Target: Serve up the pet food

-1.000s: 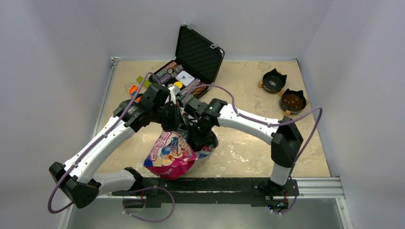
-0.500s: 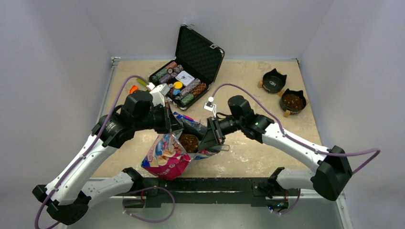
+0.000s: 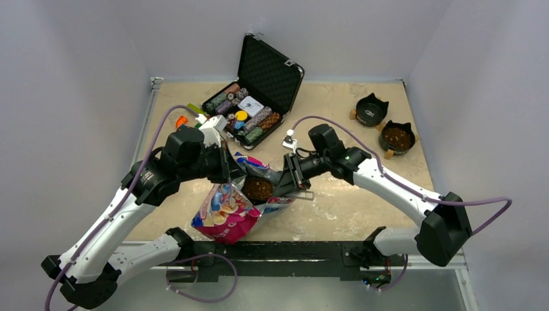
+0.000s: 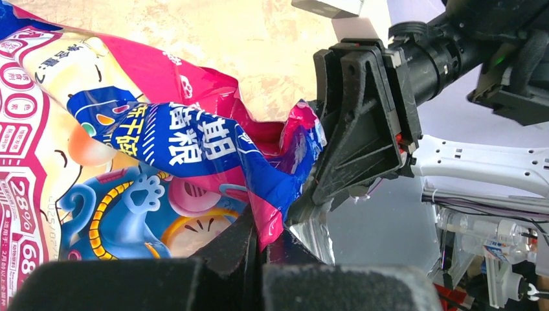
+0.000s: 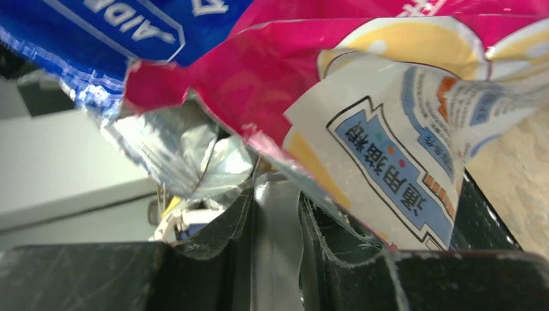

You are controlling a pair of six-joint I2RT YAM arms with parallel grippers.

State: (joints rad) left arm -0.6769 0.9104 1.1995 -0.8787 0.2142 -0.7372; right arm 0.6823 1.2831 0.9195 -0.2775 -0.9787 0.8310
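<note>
Left gripper [image 3: 230,172] pinches the crumpled pink top edge of the bag [image 3: 226,215], its matte black fingers [image 4: 243,241] pressed together on the film. Right gripper [image 3: 285,184] is clamped on a scoop, with its clear handle caught between its scuffed fingers [image 5: 226,223]. The bag is glossy, wrinkled plastic, pink at the edges, printed in blue and white with cartoon shapes, and shiny silver inside. Its bulging lower part rests on the mottled beige table [image 3: 343,207] near the arm bases.

From above, the pet food [image 3: 257,189] shows in the bag's open mouth as a dark-brown grainy mass; single pellets are too small to tell apart. Neither wrist view shows it, since folds of film fill both, and the right wrist view is blurred up close. The food lies between the two grippers, just below their fingertips.

Two black bowls [image 3: 396,137] with ear-shaped rims sit at the far right, well apart from the bag; the nearer one holds a brown fill. An open black case [image 3: 270,72] of coloured chips stands behind the bag.
</note>
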